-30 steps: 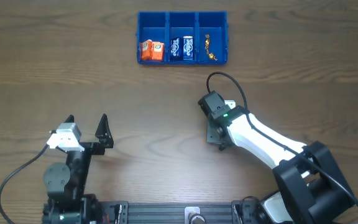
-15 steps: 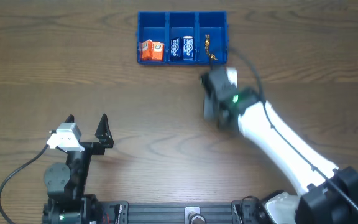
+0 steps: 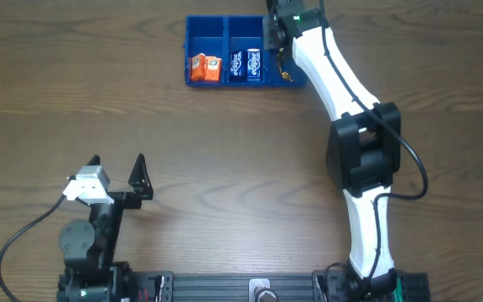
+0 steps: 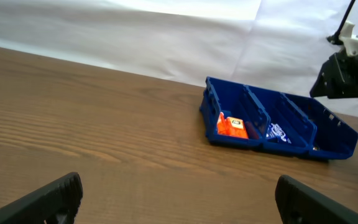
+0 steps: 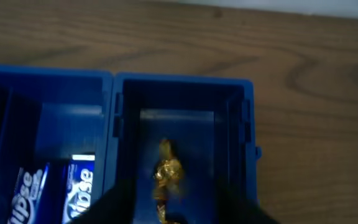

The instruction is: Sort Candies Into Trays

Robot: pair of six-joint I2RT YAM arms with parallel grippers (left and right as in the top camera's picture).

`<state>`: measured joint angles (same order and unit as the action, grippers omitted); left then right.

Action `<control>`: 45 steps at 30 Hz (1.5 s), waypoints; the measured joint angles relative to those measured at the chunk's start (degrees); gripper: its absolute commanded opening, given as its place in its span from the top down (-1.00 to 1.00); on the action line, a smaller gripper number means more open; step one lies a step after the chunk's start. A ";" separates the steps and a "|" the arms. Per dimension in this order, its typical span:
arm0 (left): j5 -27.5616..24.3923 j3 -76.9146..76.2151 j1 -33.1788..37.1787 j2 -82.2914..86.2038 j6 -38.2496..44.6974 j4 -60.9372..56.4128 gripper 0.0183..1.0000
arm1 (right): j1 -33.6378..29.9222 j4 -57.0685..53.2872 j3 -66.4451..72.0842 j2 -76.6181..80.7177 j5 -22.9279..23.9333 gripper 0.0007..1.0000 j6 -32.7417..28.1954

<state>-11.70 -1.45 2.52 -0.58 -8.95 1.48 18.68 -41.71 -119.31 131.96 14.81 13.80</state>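
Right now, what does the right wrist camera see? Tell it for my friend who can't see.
A gold-wrapped candy lies in the end compartment of a blue tray, seen from close above. In the next compartment sit blue-wrapped candies, and the wooden table stretches beyond.

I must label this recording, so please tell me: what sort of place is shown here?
Probably a robot test bench in a lab: the left arm and right arm stand at one edge of a wooden table, and a white sheet hangs behind it.
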 measured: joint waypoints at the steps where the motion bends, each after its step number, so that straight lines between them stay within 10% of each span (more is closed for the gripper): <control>1: 0.00 0.00 0.00 0.00 0.02 0.00 -1.00 | -0.09 -0.48 0.00 0.00 0.00 -0.69 -0.28; 3: 0.00 0.00 0.00 0.00 0.00 0.00 -1.00 | -0.28 -1.68 0.00 -0.07 0.00 -1.00 -1.25; 25: -0.02 -0.11 0.00 -0.02 0.00 0.17 -1.00 | -7.63 37.97 102.71 -107.86 -0.42 -1.00 -2.56; 45: -0.02 -0.11 0.00 0.00 0.02 0.17 -1.00 | -21.00 37.62 118.73 -131.34 -17.25 -1.00 -8.44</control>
<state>-11.73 -1.56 2.52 -0.58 -8.93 1.65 -2.33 -4.10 -0.58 0.62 -2.44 5.37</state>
